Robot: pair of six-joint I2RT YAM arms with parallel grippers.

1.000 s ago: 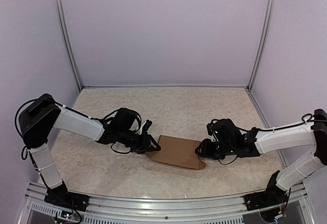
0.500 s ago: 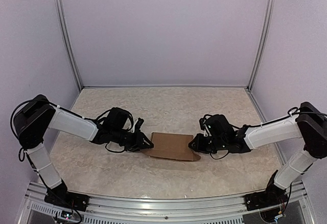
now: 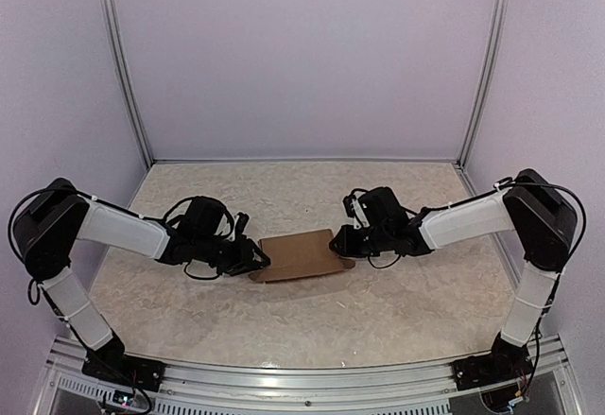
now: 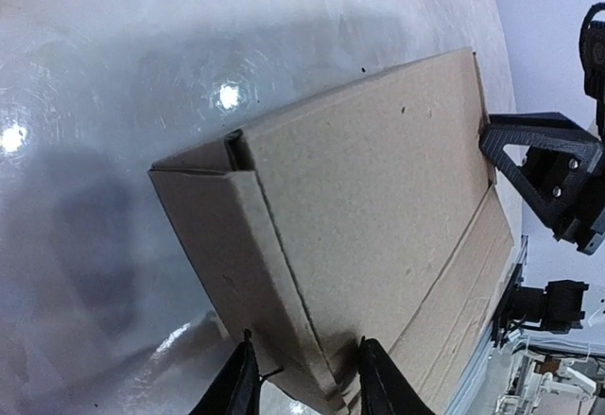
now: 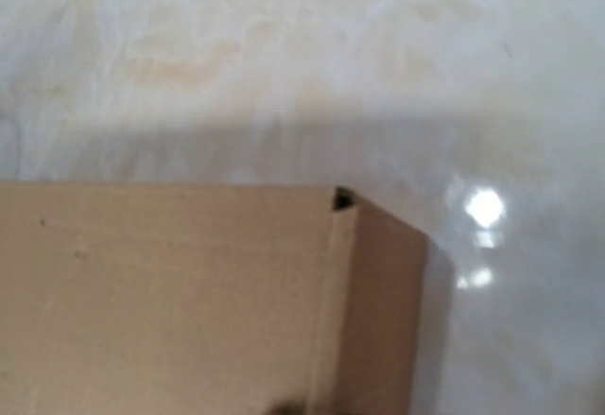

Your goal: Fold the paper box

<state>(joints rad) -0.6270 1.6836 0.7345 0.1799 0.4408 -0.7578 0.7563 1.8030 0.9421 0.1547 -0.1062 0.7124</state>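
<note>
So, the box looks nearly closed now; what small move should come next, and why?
Probably press the lid edge down with the right tool. The left tool pinches one end of the paper box, the right one sits at the other end, and the lid edge on that side seems not flush with the layer beneath.

Left pincer [image 3: 256, 262], right pincer [image 3: 341, 245] low, facing inward.

- The paper box [image 5: 180, 292] is blurred, cut off by the right wrist view's left and bottom edges.
- The right gripper [image 3: 341, 244] is seemingly too small from above to read its jaws.
</note>
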